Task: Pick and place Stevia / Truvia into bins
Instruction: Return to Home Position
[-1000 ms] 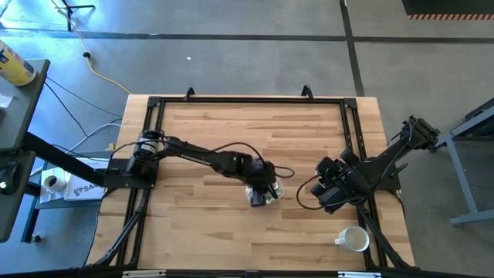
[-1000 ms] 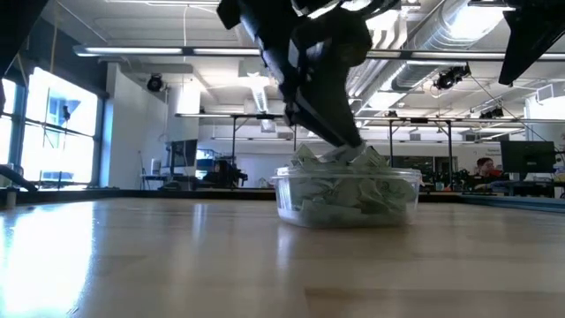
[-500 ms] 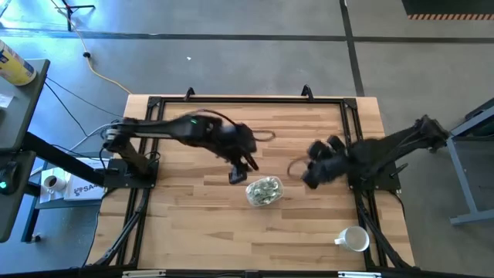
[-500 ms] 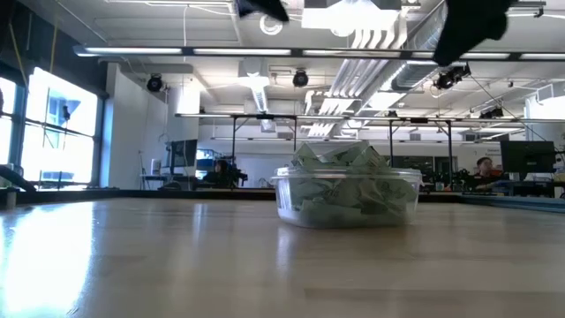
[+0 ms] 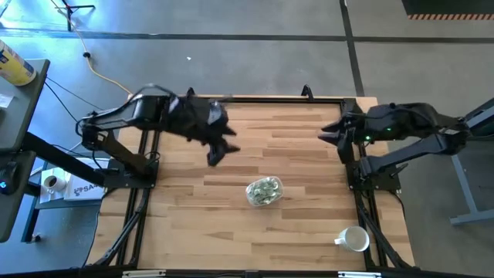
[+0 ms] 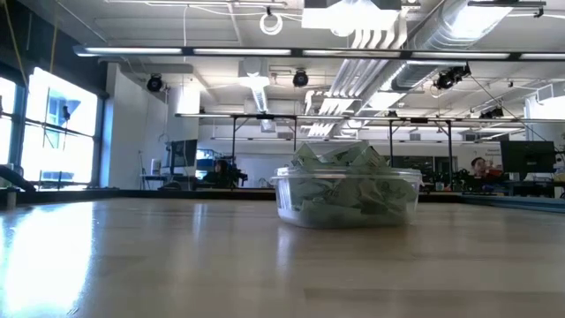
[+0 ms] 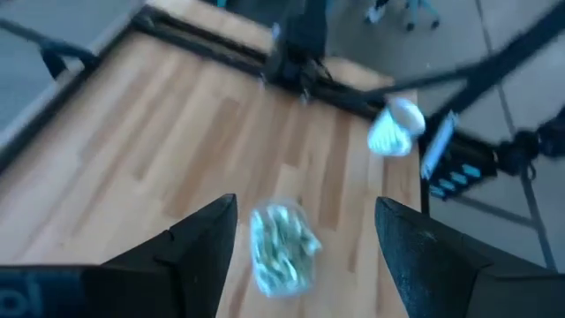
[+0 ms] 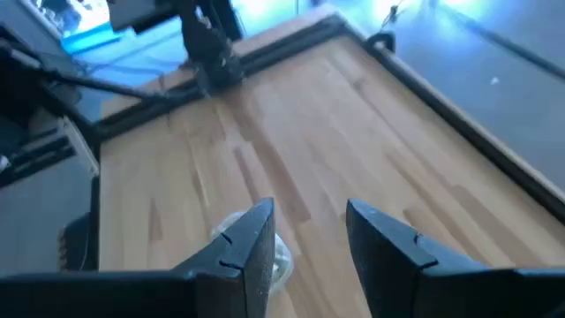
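The clear bin (image 5: pixel 264 191) stands on the wooden table a little right of its middle. It is heaped with pale green and white Stevia packets (image 6: pixel 340 168) that rise above its rim. My left gripper (image 5: pixel 220 150) hangs open, high above the table, to the far left of the bin. In its wrist view the bin (image 7: pixel 281 247) shows far below, between the fingers of my left gripper (image 7: pixel 306 208). My right gripper (image 5: pixel 328 133) hovers open at the far right, with nothing between the fingers of my right gripper (image 8: pixel 309 210).
A white handled mug (image 5: pixel 355 239) stands near the table's front right corner and also shows as the mug (image 7: pixel 395 131) in the left wrist view. A black frame (image 5: pixel 247 100) runs along the table's edges. Bare wood surrounds the bin.
My left gripper has risen out of the bin and drawn back toward the table's far left. My right gripper has lifted and swung from beside the bin toward the far right edge. The bin and its packets have stayed in place.
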Controlling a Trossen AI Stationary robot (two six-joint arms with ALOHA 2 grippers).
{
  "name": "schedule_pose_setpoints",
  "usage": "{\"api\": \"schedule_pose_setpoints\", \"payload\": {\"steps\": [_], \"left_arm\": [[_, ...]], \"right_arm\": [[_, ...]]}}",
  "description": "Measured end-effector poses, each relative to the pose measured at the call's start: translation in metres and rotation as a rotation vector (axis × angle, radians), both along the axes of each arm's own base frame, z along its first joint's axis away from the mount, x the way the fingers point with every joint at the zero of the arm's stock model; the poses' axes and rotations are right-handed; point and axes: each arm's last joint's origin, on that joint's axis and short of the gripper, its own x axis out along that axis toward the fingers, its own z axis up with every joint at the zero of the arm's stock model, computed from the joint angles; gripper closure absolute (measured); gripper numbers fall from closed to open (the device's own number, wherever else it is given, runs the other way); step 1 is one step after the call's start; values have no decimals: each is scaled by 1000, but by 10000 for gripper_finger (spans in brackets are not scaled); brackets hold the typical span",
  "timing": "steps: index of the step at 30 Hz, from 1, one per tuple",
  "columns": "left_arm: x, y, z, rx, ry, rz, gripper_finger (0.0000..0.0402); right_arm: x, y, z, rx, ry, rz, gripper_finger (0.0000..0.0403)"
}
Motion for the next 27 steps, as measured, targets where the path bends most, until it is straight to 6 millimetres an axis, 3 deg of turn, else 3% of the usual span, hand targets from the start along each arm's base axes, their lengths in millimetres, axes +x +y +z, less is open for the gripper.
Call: {"api": "schedule_pose_setpoints", "payload": {"steps": [3, 6, 9, 13, 17, 21, 27], "left_arm": [[-1, 14, -3, -3, -24, -27, 98], [7, 21, -24, -39, -30, -87, 98], [20, 29, -55, -96, -128, -111, 98], [15, 38, -97, -182, -301, -192, 98], [-10, 45, -147, -239, -276, -137, 98], [-54, 54, -160, -211, -364, -75, 98], [-113, 54, -181, -159, -453, -14, 98]], "right_arm": [[-8, -1, -1, 4, -10, -22, 269], [-7, 5, -21, 54, -30, 99, 269], [4, 13, -53, 141, -170, 223, 269], [17, 17, -107, 222, -422, 303, 269], [5, 13, -136, 237, -572, 317, 269], [-21, 6, -146, 219, -568, 265, 269], [-53, -7, -160, 266, -514, -29, 269]]}}
